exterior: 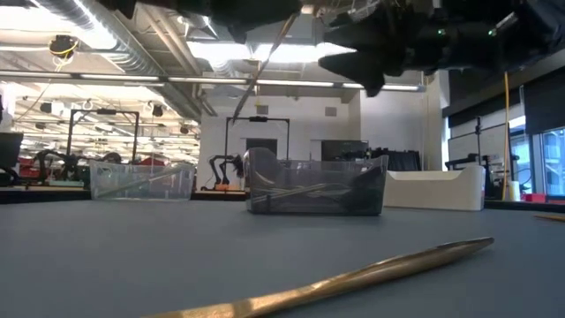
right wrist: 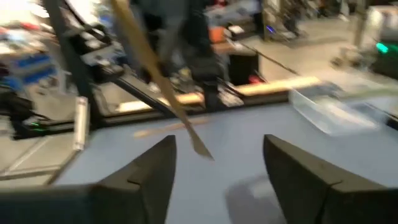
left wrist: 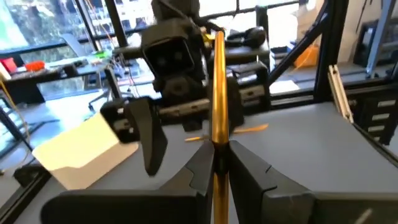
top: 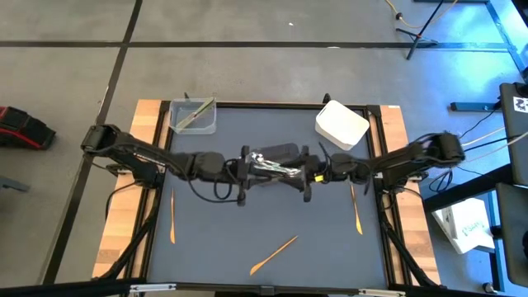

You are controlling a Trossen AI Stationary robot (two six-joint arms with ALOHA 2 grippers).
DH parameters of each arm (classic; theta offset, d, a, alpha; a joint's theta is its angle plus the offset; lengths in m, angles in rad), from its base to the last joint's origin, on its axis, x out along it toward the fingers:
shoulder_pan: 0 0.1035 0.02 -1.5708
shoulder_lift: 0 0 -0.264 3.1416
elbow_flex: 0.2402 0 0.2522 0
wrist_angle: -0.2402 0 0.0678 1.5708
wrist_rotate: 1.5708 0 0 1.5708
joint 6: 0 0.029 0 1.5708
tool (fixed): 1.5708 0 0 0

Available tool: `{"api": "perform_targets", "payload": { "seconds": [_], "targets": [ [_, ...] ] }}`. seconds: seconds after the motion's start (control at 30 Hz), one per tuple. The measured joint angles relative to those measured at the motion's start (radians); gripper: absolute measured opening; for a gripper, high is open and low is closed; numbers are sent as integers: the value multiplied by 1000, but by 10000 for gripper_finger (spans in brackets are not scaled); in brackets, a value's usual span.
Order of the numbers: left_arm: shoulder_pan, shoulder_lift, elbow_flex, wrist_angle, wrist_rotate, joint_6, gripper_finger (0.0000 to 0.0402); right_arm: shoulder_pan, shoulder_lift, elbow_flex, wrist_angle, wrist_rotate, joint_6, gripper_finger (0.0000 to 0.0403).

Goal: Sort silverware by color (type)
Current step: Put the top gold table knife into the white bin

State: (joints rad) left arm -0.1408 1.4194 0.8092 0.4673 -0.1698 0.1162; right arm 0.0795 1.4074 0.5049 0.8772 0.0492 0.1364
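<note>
**Q:** From above, where are your grippers?

**A:** Both meet over the middle of the grey table (top: 206,256). My left gripper (top: 247,169) and my right gripper (top: 307,175) face each other above the dark tub (top: 285,153), which holds shiny metal pieces (top: 276,169). The clear tub (top: 194,116) at the far left has a pale green utensil (top: 195,113) in it; the white tub (top: 341,124) sits at the far right. Three wooden utensils lie loose: one near the left edge (top: 172,216), one near the right edge (top: 355,210), one towards the front (top: 274,254).

**Q:** And from table height?

**A:** The front wooden utensil (exterior: 353,281) lies flat close by. A slim stick hangs slanted above the dark tub (exterior: 315,187); which gripper it belongs to is hard to say from there.

**Q:** Your left wrist?

**A:** My left fingers (left wrist: 202,168) are pressed together on a wooden utensil (left wrist: 218,93), which stands upright between them, with the right gripper (left wrist: 149,134) just beyond.

**Q:** Your right wrist?

**A:** My right fingers (right wrist: 152,168) are spread wide, pinching nothing. The wooden utensil (right wrist: 155,71) slants in front of them, apart from both.
</note>
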Motion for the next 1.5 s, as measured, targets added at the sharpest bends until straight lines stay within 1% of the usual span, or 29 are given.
{"api": "perform_targets", "payload": {
  "seconds": [0.1, 0.2, 0.33, 0.43, 0.53, 0.63, 0.73, 0.93, 0.97, 1.0, 1.1, 1.17, 1.23, 1.3, 1.37, 1.5],
  "targets": [
    [-11, 1, -28, 84, -1, 8, 33, 14, 94, 0, 164, -42, -48, 274],
    [-12, 1, -61, 173, 13, 1, 33, 32, 184, 19, 275, -41, -103, 297],
    [-16, 34, -94, 283, 38, -6, 33, 42, 264, 100, 303, -33, -141, 304],
    [-27, 78, -107, 352, 35, 6, 33, 49, 316, 164, 291, -45, -143, 295],
    [-33, 89, -109, 368, 29, 18, 33, 56, 334, 197, 251, -50, -172, 275],
    [-40, 86, -108, 371, 26, 18, 33, 67, 331, 201, 229, -51, -209, 237],
    [-47, 87, -108, 366, 27, 26, 33, 77, 327, 201, 243, -59, -224, 179],
    [-46, 87, -108, 365, 19, 25, 34, 78, 326, 202, 241, -43, -250, 35],
    [-46, 87, -108, 365, 19, 21, 34, 78, 325, 202, 240, -42, -254, 19],
    [-46, 87, -108, 363, 21, 21, 34, 78, 325, 202, 236, -41, -260, 12],
    [-43, 87, -107, 351, 22, 23, 44, 78, 323, 202, 229, -41, -265, 23],
    [-42, 74, -107, 315, 19, 32, 60, 77, 309, 201, 198, -39, -265, 24],
    [-42, 44, -107, 258, 6, 45, 79, 77, 280, 200, 142, -26, -265, 14],
    [-43, 5, -107, 173, -31, 45, 97, 77, 233, 200, 58, 8, -275, 7],
    [-44, -36, -106, 58, -95, 38, 112, 77, 165, 200, -44, 47, -278, 9],
    [-44, -84, -106, -132, -242, -4, 124, 77, -6, 200, -299, 167, -281, 11]
  ]
}}
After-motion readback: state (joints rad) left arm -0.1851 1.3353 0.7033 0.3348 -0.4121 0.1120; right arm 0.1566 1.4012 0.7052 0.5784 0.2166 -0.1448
